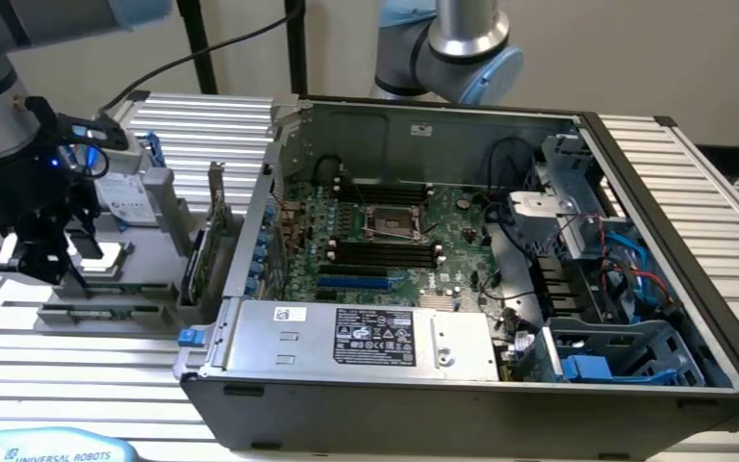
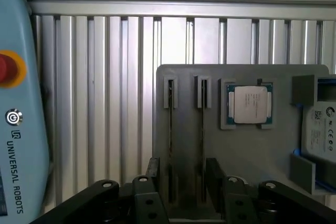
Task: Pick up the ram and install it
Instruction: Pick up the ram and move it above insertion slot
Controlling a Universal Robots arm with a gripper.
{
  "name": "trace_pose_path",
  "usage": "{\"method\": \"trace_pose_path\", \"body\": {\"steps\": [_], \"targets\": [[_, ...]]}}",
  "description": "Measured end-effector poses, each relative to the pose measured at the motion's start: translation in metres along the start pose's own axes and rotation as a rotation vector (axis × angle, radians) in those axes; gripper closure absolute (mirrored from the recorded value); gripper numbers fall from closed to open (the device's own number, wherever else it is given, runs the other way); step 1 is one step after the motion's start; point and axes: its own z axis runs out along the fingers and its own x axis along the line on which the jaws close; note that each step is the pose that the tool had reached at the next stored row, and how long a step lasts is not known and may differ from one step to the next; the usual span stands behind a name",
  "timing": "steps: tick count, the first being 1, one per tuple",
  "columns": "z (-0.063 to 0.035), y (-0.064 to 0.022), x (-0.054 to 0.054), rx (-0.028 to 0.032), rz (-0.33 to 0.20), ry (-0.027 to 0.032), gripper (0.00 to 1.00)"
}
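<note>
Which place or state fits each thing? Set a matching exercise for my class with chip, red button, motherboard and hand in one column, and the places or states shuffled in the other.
Things
1 chip
2 red button
3 motherboard
4 hand

Places or states
A inside the open case
B open, over the two slots
C on the pale blue pendant
D in a recess of the grey tray

Pairs: 1-D, 2-C, 3-A, 4-B

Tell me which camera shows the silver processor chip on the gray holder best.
The wrist view: the processor chip faces the camera, whole, seated in the gray holder. The exterior view shows it as a small pale patch at an angle, beside the gripper.
</note>
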Motion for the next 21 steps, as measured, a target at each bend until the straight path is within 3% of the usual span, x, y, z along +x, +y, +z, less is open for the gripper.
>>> {"method": "trace_pose_path", "body": {"steps": [21], "targets": [[0.038, -0.001, 0.001, -0.0002, -0.006, 0.0002, 0.52]]}}
